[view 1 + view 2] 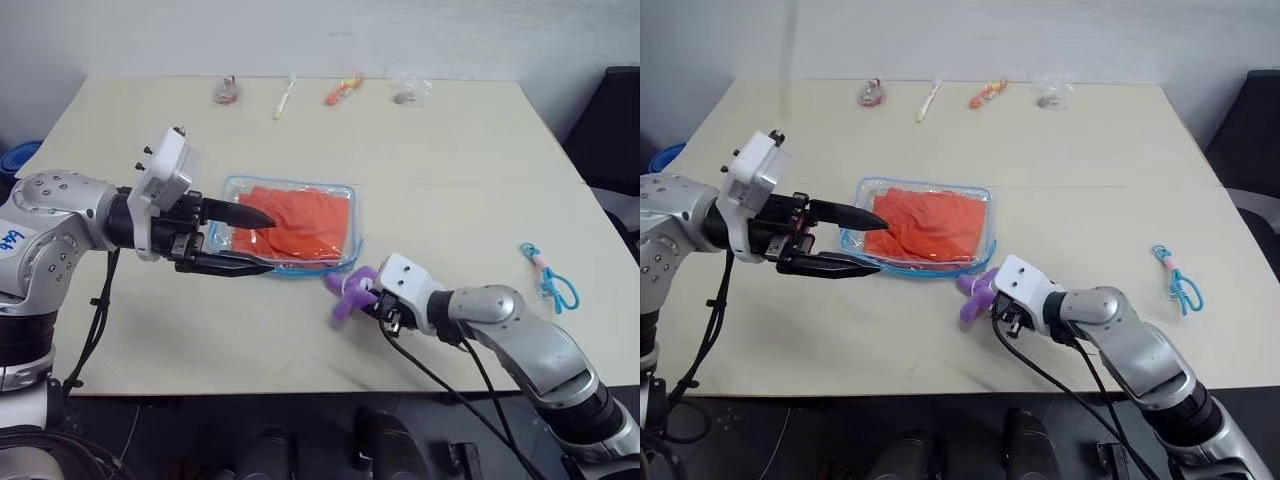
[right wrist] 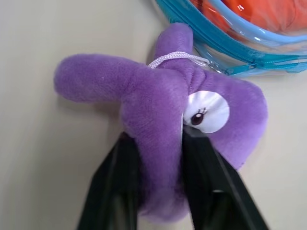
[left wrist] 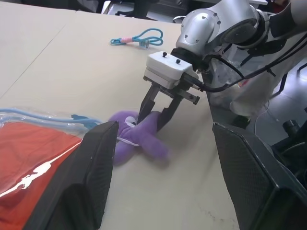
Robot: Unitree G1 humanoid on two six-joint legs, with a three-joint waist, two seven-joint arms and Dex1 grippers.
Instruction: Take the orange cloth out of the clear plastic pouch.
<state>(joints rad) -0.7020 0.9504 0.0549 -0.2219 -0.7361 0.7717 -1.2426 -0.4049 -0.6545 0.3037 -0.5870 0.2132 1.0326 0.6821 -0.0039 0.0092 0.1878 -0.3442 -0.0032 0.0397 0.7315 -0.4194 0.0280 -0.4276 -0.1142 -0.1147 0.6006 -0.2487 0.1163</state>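
Two grippers over a beige table (image 1: 470,150). Left gripper (image 1: 252,240) hovers level at the near-left end of the pouch (image 1: 288,228), fingers spread wide, side by side, nothing between them; far fingertip overlaps the pouch's edge in the head views, so contact there can't be judged. Pouch lies flat mid-table, blue trim all round. Cloth (image 1: 300,222) is inside it, folded, filling most of the pouch; sheen of the plastic hides its finer folds. Whether the zipper stands open can't be made out.

Right gripper (image 3: 154,114) sits low at the table's near side, just off the pouch's near-right corner. Its fingers (image 2: 211,191) straddle one limb of a purple plush (image 2: 158,115) and press its sides; grip looks light, and the plush rests on the table. Plush's upper limb touches or nearly touches the pouch's blue zipper edge. One white eye patch shows; the rest of its face is turned away. In the head views the gripper body hides half the toy.

Far edge of table, in a row: a small reddish item (image 1: 228,91), a pale stick-like thing (image 1: 285,98), a slim orange item (image 1: 343,89), a clear wrapper (image 1: 408,90), all too small to identify further. Blue cord loop (image 1: 550,278) with a pink bit lies near the right edge.
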